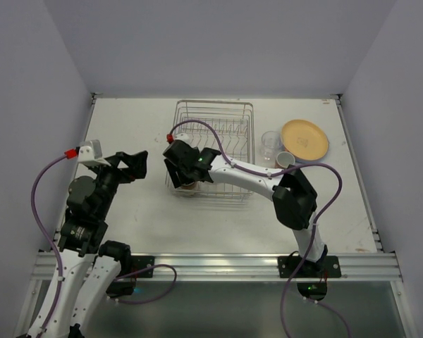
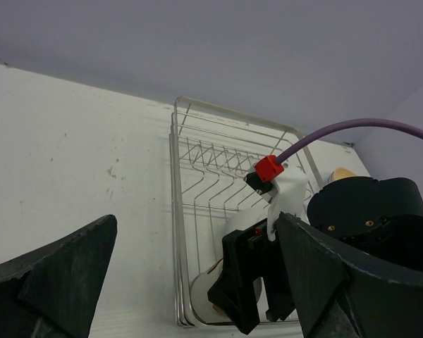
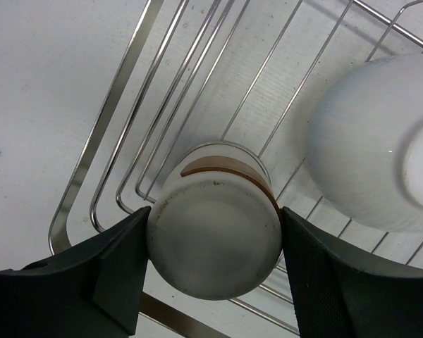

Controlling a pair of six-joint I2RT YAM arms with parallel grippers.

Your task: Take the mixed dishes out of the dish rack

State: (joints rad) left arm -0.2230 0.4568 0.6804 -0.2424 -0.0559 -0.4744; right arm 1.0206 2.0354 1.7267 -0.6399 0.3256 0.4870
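A small brown cup (image 3: 215, 211) stands upside down in the near left corner of the dish rack (image 1: 215, 120), pale base up with a brown band showing. My right gripper (image 3: 213, 248) reaches down into that corner (image 1: 185, 177), and both fingers press on the cup's sides. A white bowl (image 3: 370, 141) lies upside down just beside it in the rack. The yellow-orange plate (image 1: 304, 138), the clear glass (image 1: 271, 144) and a mug (image 1: 285, 160) rest on the table right of the rack. My left gripper (image 1: 130, 165) hovers open left of the rack, holding nothing.
The rack's upright tines (image 2: 211, 158) stand bare in its far half. The right arm's purple cable (image 1: 218, 137) arcs over the rack. Side walls close the table (image 1: 134, 204) in on the left, back and right.
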